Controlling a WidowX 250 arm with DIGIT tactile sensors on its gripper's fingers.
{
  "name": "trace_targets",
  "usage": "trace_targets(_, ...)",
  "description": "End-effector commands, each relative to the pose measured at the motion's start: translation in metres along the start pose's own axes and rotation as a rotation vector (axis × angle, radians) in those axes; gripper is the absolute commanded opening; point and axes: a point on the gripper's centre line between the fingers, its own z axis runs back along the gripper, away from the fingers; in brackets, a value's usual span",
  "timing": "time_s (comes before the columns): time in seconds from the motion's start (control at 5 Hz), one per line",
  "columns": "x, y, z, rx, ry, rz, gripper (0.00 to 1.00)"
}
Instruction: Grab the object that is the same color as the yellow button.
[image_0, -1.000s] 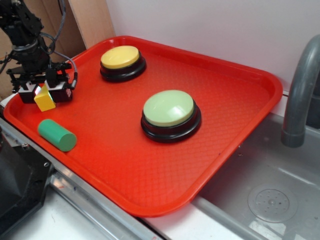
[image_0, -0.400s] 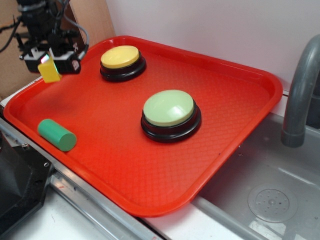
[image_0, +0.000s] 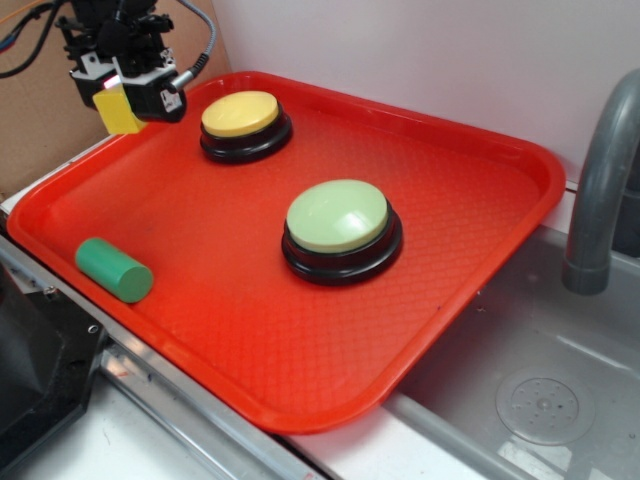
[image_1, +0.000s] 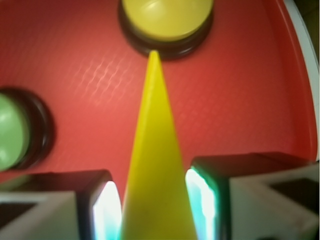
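The small yellow wedge block (image_0: 119, 109) hangs in the air above the back left corner of the red tray (image_0: 470, 150), pinched in my gripper (image_0: 122, 98). In the wrist view the wedge (image_1: 155, 165) fills the middle as a tall yellow point, held between my two glowing pads (image_1: 106, 210), and my gripper (image_1: 152, 207) is shut on it. The yellow button (image_0: 240, 114) on its black base stands on the tray just right of the gripper. From the wrist it is the yellow button (image_1: 166, 17) at the top, beyond the wedge's tip.
A pale green button (image_0: 337, 216) on a black base sits mid-tray, also seen as the green button (image_1: 12, 131) at the wrist view's left edge. A green cylinder (image_0: 114, 269) lies near the tray's front left rim. A grey faucet (image_0: 600, 180) and sink are at the right.
My gripper has risen from the tray's left edge with the yellow wedge in it, moving up and toward the back, closer to the yellow button.
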Motion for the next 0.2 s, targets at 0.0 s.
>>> trace_targets(0.0, -0.0085, -0.0157, 0.0100, 0.024, -0.006, -0.117, 0.00)
